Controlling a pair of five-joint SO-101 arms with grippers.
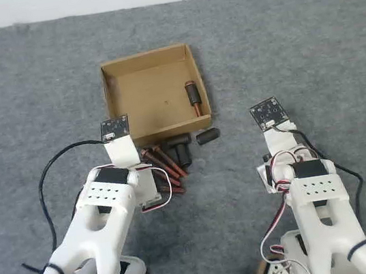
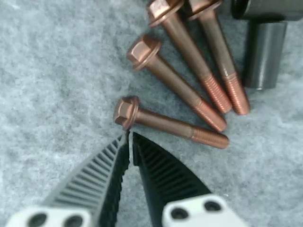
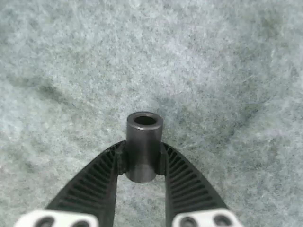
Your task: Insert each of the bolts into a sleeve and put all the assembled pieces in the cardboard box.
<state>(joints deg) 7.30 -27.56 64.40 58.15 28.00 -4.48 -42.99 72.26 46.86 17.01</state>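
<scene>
Both arms are white moulded plastic shells. The left arm [image 1: 102, 221] and the right arm [image 1: 321, 209] each carry a panel dotted with small round holes, with black servo blocks between segments. Thin red, white and black wires [image 1: 166, 184] loop beside the joints, and a thicker black cable [image 1: 43, 182] leaves the left arm. Each wrist bears a small dark circuit board [image 1: 114, 126], probably a camera's. The left gripper [image 2: 131, 138] and right gripper [image 3: 142, 147] have black ribbed fingers [image 2: 161, 176] on white bases with dark screw holes.
</scene>
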